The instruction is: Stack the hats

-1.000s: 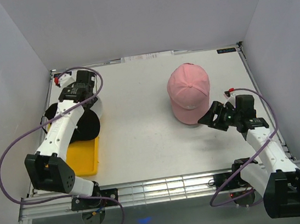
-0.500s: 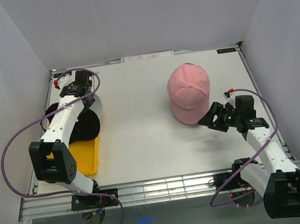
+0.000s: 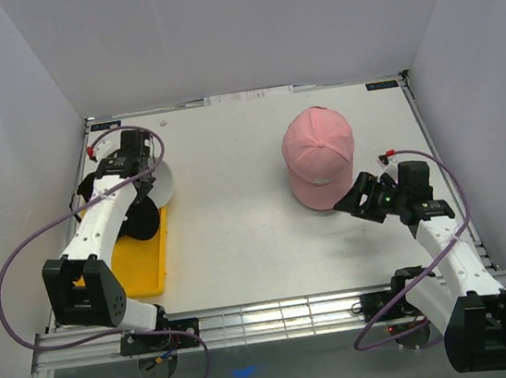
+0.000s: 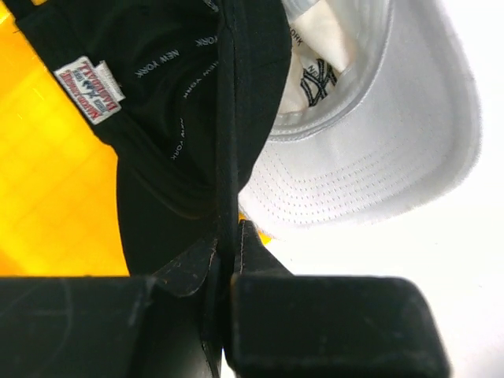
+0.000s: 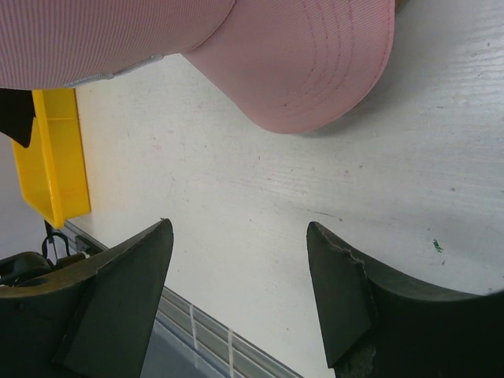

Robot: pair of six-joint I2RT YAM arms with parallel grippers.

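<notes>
A pink hat point(image 3: 321, 157) lies crown up on the right half of the table, its brim point(image 5: 299, 63) pointing at my right gripper point(image 3: 353, 202). That gripper point(image 5: 240, 236) hangs open just short of the brim, with bare table between its fingers. At the left, a black hat point(image 3: 136, 221) rests over the yellow tray, and a white hat point(image 3: 160, 181) with a dark logo lies against it. My left gripper point(image 3: 133, 179) is shut on the black hat's edge point(image 4: 181, 118); its jaws point(image 4: 228, 244) pinch the fabric. The white hat's brim point(image 4: 378, 142) lies just to the right.
A shallow yellow tray point(image 3: 142, 264) sits at the table's left front, under the black hat, and shows again as the yellow tray point(image 4: 47, 197) in the left wrist view. White walls close in the table on three sides. A metal rail point(image 3: 270, 317) runs along the near edge.
My left gripper has shut on the black hat's edge, and the left arm has shifted slightly over the hats. The right arm and the pink hat have not moved.
</notes>
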